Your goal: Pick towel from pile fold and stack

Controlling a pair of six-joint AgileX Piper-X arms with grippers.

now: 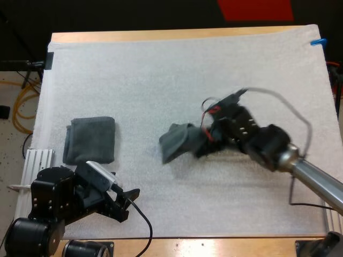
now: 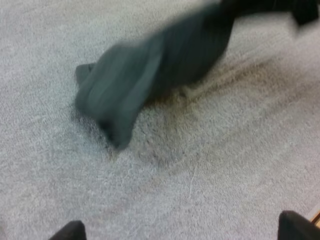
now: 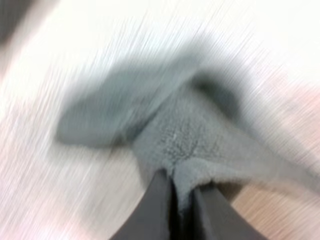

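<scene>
White mat (image 1: 214, 69) bearing one folded towel (image 1: 90, 140); R gripper (image 3: 183, 186) pinching 2nd towel (image 1: 178, 142), prob unfolded; L gripper (image 1: 124, 201) hanging agape, empty

- A white mat (image 1: 177, 69) covers most of the wooden table (image 1: 161, 35), spreading under and all around the right gripper (image 1: 200, 141).
- Bare wood shows just on the near side of the left gripper (image 1: 127, 199).
- Well out beside that gripper, a pale speckled floor (image 1: 12, 140) carries looped yellow cables (image 1: 20, 110).
</scene>
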